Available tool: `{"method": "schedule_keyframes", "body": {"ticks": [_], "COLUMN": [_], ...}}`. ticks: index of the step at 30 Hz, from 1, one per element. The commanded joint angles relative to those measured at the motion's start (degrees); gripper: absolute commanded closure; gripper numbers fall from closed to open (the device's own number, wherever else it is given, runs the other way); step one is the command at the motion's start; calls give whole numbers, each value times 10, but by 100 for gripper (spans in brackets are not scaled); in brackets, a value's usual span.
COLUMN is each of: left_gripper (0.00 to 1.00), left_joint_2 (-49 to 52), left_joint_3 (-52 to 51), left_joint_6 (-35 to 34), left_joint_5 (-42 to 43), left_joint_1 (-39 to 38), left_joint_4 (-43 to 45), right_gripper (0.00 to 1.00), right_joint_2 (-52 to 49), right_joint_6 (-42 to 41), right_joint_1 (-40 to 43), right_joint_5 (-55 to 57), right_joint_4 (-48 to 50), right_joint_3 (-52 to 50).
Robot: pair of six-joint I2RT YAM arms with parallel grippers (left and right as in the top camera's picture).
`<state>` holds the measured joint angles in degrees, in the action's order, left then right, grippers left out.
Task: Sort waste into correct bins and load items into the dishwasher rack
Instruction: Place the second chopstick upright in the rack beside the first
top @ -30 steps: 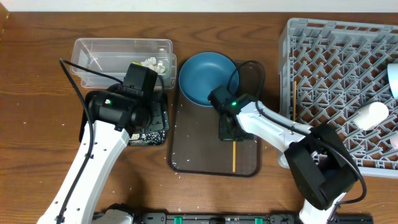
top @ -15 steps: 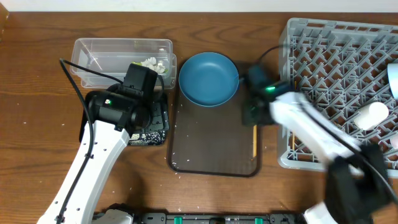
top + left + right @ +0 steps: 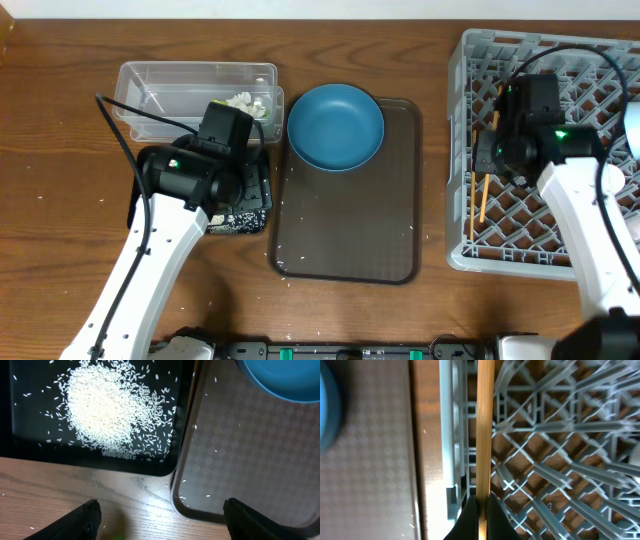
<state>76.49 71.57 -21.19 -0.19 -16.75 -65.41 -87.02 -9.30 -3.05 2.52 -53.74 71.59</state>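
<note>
My right gripper (image 3: pixel 481 504) pinches the chopstick (image 3: pixel 485 420) tight; I should lower it flat between the rack (image 3: pixel 448 435) ribs beneath me before releasing.

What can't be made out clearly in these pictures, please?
- Black tray: overhead, mostly under the left arm.
- Chopstick: one or a pair cannot be told; the right hand covers its middle overhead, and the right wrist view shows one stick.
- White item in the rack: overhead, cut off by the right edge, so cup or bowl is unclear.
</note>
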Motion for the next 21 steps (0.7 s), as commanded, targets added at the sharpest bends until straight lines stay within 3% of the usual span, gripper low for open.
{"method": "schedule_keyframes", "body": {"ticks": [1,8,12,16,21], "left_gripper": [19,19,19,19,19], "left_joint_2": [3,3,3,3,3], "left_joint_3": [-2,-2,-2,-2,-2], "left_joint_6": [-5,-5,-5,-5,-5], "left_joint_5": [-3,-3,-3,-3,-3], "left_joint_1": [1,1,1,1,1], "left_joint_4": [-2,-2,-2,-2,-2], "right_gripper": [99,99,93,78,77], "right_joint_2": [-38,-101,-109,-107,-106], "right_joint_6": [38,36,36,36,36], "right_joint_1": [5,3,3,3,4], "right_joint_5": [-10,-14,-15,-15,-15], "right_joint_4": [0,1,-1,-3,-10], "right_joint_3": [-10,-10,-10,-10,-8]}}
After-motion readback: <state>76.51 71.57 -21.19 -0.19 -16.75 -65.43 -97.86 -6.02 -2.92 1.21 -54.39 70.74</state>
